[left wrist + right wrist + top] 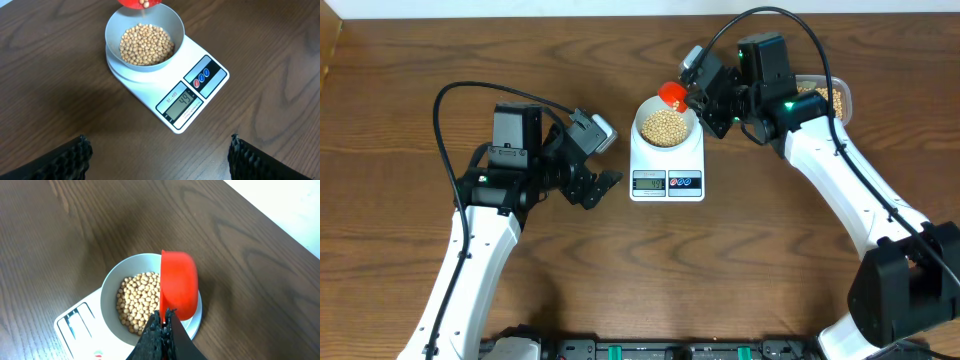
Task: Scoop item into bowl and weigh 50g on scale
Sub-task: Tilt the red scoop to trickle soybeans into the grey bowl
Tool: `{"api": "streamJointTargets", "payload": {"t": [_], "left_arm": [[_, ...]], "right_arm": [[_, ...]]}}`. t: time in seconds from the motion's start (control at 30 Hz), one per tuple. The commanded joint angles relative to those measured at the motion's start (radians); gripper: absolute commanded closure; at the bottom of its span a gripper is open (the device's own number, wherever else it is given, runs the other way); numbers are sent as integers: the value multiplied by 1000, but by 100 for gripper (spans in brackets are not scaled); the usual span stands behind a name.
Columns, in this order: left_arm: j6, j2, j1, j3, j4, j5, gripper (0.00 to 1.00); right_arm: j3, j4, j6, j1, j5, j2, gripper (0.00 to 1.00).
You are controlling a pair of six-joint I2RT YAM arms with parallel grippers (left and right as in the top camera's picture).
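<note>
A flat white rectangular digital kitchen scale (pixel 150 95) lies level, its small grey LCD display (pixel 181 102) reading 49, with red and blue round buttons (pixel 201 77) just beside it. A small round pale grey-white bowl (pixel 114 27) stands upright on the scale, at the end away from the display. Many small round tan-yellow beans (pixel 146 45) lie heaped in its bottom, below the rim.

We read this as a robotics lab set-up, not a home kitchen: a white left arm (pixel 480 250) and a white right arm (pixel 850 190) are mounted at one dark wood-grain surface (pixel 400 90), with a digital scale (pixel 667 182) between them.
</note>
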Motion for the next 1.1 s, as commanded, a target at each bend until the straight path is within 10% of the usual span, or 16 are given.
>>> {"api": "streamJointTargets", "payload": {"t": [0.0, 1.07], "left_arm": [[-13, -2, -1, -7, -2, 13, 11], [-13, -2, -1, -7, -2, 13, 10]], "right_arm": [[-6, -1, -18, 4, 1, -10, 99], [-6, -16, 99, 3, -57, -10, 99]]}}
